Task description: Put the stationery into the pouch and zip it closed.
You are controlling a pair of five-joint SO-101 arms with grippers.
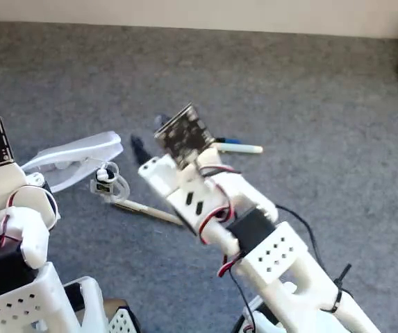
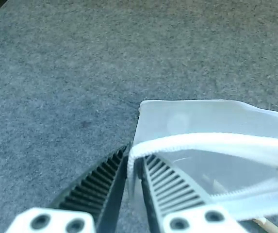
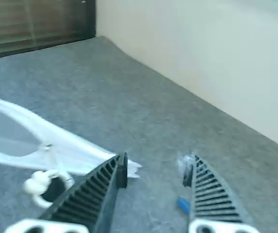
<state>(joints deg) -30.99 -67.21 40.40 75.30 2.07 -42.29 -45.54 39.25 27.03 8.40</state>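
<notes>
While the left gripper pinches the white pouch at one end of its zip edge, its ribbed fingers drawn close with just the fabric between them, the rest of the pouch lies stretched out on the grey tabletop. From where I stand its mouth looks parted, the two zip bands lying apart along its length. A small clear ring with a white tag sits against the pouch's edge, on the side nearer the arms.

The right gripper hangs just past the pouch's free end, fingers spread wide and holding nothing (the tip of the pouch nearly touches one finger). None of the stationery is inside. A pen with a blue cap lies on the tabletop just beyond the right arm's wrist, well apart from the pouch. A pale pencil lies between the two arms, one end close to the ring and the other running under the right arm.
</notes>
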